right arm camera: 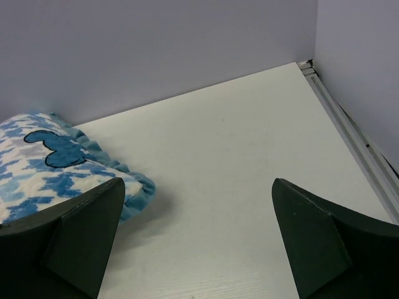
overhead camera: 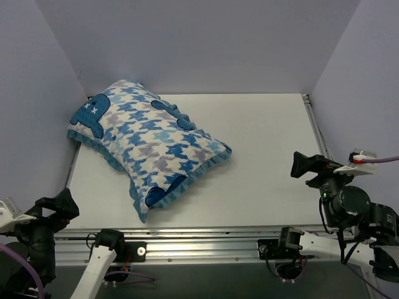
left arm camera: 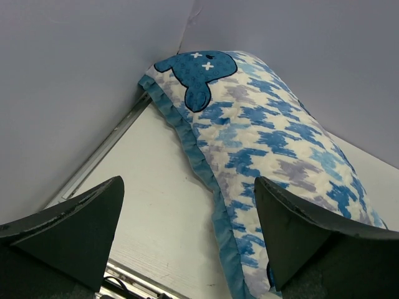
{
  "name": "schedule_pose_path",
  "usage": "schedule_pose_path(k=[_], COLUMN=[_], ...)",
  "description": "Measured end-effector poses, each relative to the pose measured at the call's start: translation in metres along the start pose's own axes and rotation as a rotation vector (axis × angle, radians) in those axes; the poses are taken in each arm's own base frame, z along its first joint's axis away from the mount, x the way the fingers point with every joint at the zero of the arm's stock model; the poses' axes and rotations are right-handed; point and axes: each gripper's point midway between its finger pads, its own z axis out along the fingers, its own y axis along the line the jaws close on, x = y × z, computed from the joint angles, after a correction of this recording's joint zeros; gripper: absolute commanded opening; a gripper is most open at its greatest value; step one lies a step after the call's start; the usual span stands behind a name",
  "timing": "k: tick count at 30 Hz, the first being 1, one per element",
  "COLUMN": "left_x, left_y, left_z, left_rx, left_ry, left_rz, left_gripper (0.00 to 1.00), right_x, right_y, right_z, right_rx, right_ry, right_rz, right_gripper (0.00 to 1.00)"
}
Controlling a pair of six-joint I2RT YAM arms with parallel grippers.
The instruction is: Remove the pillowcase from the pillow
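Lying ahead of left hand [left arm camera: 187,187]: pillowcase [left arm camera: 268,134]

So the white table [overhead camera: 268,162] is sitting inside a sort of booth, with pale lilac-grey walls boxing it in: a back wall [overhead camera: 206,43], a left wall [overhead camera: 31,93] and a right wall [overhead camera: 368,68]. A silver metal rail [overhead camera: 206,240] is running along the near edge and catching a bit of glare. Thin metal strips are lining the sides where the table is meeting the walls, a right strip [right arm camera: 352,134] and a left strip [left arm camera: 100,156].
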Motion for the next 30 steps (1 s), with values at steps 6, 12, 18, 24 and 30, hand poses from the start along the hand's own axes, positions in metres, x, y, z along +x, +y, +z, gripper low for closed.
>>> schedule_pose_path(k=[6,12,18,24,30], left_x=[0.011,0.032,0.075,0.104,0.127], left_y=[-0.002,-0.018,-0.037,-0.055,-0.076], left_z=[0.007,0.026,0.049,0.067,0.086], left_rx=[-0.010,0.004,0.027,0.053,0.100], left_ry=[0.032,0.132,0.293,0.412,0.470], left_rz=[0.008,0.043,0.088,0.106,0.092], left_gripper=[0.94,0.94,0.94,0.94,0.94], right_x=[0.007,0.038,0.089,0.146,0.188], right_y=[0.014,0.056,0.125,0.189,0.225], right_z=[0.004,0.015,0.027,0.056,0.123], right_rx=[-0.010,-0.038,-0.170,-0.269,-0.331], right_ry=[0.013,0.069,0.167,0.270,0.389], right_rz=[-0.023,-0.133,-0.262,-0.367,-0.362], right_gripper=[1.00,1.00,1.00,1.00,1.00])
